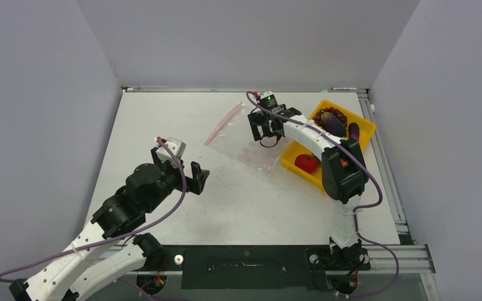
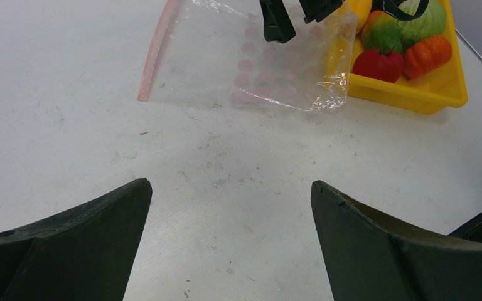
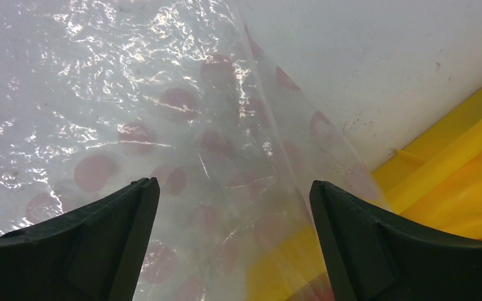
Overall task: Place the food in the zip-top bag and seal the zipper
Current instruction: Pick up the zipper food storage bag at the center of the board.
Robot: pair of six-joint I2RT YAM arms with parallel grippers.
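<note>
The clear zip-top bag (image 1: 246,145) with pink dots lies flat on the table, and its pink-red zipper (image 1: 223,123) forms its far-left edge. Its right corner laps onto the yellow tray (image 1: 365,128). My right gripper (image 1: 265,134) hangs open just over the bag's right part, with plastic (image 3: 163,125) below the jaws and nothing between them. The food sits in the tray: a dark red grape bunch (image 1: 331,115), a purple eggplant (image 1: 353,131) and a red piece (image 1: 306,163). My left gripper (image 1: 183,164) is open and empty over bare table, short of the bag (image 2: 251,63).
In the left wrist view the tray (image 2: 414,95) holds a red piece (image 2: 380,64), an orange piece (image 2: 428,55) and a green round fruit (image 2: 422,20). A metal rail (image 1: 386,169) runs along the table's right edge. Grey walls close the back and both sides.
</note>
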